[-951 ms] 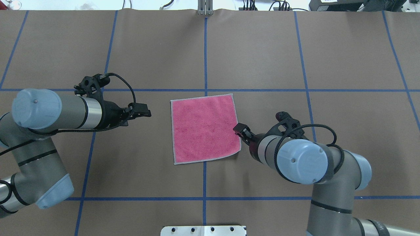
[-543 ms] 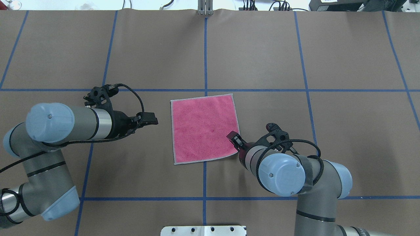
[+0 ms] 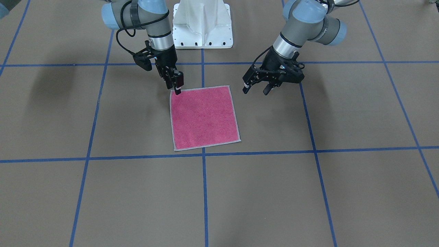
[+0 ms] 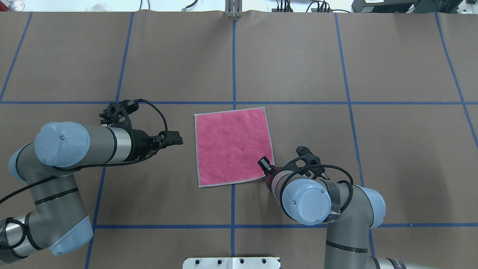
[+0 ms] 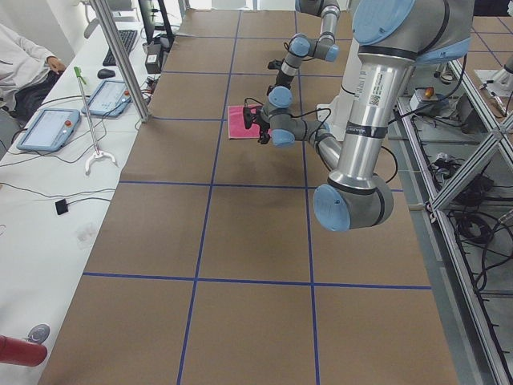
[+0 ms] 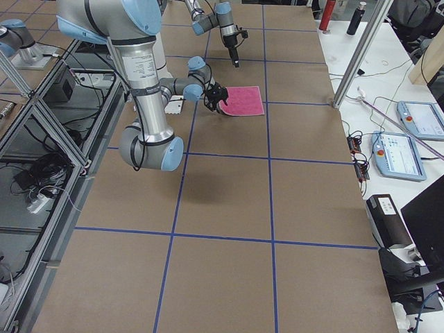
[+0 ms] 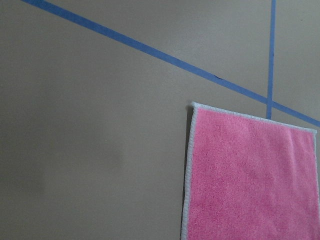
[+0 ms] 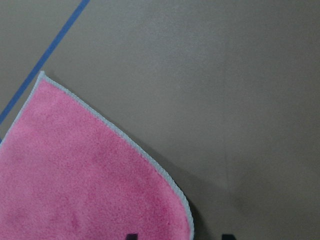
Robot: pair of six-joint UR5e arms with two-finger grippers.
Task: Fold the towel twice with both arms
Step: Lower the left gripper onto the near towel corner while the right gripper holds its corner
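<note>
Towel point(image 4: 233, 145) lies flat on the brown table point(image 4: 298, 56), pink face up with its pale stitched edge showing all round, just below the middle of the overhead view. It sits across the vertical blue tape line point(image 4: 234, 67), its top edge just under the horizontal one.

The left gripper point(image 4: 178, 140) hangs to the left of the towel in that view, near its left edge but apart from it. From the front-facing camera its two fingers stand clearly spread with nothing between them.

The right gripper point(image 4: 263, 163) points down at the towel's lower right corner in the overhead view, which is the upper left corner from the front. Its wrist camera shows two dark fingertips at the bottom of the frame, set apart, with the rounded corner of the cloth between them. The jaws look parted and not clamped, though whether a tip touches the cloth I can't make out. That corner seems slightly raised, throwing a shadow on the table.
</note>
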